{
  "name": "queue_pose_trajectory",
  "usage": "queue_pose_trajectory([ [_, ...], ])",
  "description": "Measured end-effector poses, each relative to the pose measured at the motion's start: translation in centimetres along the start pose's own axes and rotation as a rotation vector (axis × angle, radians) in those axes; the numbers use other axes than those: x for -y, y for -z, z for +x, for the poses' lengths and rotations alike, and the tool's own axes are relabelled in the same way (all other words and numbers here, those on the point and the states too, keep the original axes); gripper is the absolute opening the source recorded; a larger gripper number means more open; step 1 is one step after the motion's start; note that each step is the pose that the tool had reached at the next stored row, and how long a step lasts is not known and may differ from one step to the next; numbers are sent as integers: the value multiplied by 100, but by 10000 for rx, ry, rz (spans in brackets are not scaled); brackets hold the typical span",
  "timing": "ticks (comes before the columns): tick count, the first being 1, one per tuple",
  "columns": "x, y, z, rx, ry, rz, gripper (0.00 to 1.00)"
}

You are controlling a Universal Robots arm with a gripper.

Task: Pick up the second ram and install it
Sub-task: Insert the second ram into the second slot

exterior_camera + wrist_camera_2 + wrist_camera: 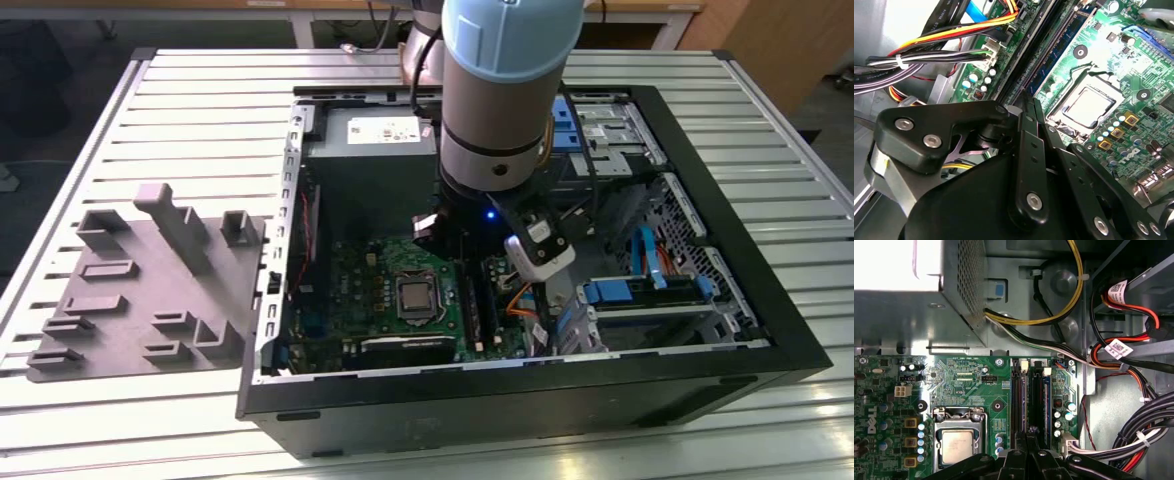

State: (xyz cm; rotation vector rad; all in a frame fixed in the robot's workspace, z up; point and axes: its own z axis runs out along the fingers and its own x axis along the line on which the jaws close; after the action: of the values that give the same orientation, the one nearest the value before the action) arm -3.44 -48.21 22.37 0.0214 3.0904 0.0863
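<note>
My gripper [467,255] is down inside the open computer case [747,330], over the long black memory slots [1021,400] to the exterior view's right of the processor socket [418,297]. In both wrist views its black fingers [1026,115] are pressed together with nothing visible between them, and the tips [1027,432] sit over the near end of the slots. A bluish-green ram [1061,47] with dark chips stands on edge in a slot; its blue edge [1046,405] shows beside a pale end clip. I cannot tell whether the tips touch it.
The grey power-supply box [367,130] sits behind the motherboard. Bundled cables [1134,355] and blue drive bays [641,290] crowd the case at the exterior view's right. A grey holder plate [147,290] lies on the slatted table at the exterior view's left.
</note>
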Motion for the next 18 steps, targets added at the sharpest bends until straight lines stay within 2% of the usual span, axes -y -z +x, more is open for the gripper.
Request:
queue_pose_trajectory([
  [11,4,-67,4,-2,-2,6,11],
  [18,5,-84,4,-2,-2,5,11],
])
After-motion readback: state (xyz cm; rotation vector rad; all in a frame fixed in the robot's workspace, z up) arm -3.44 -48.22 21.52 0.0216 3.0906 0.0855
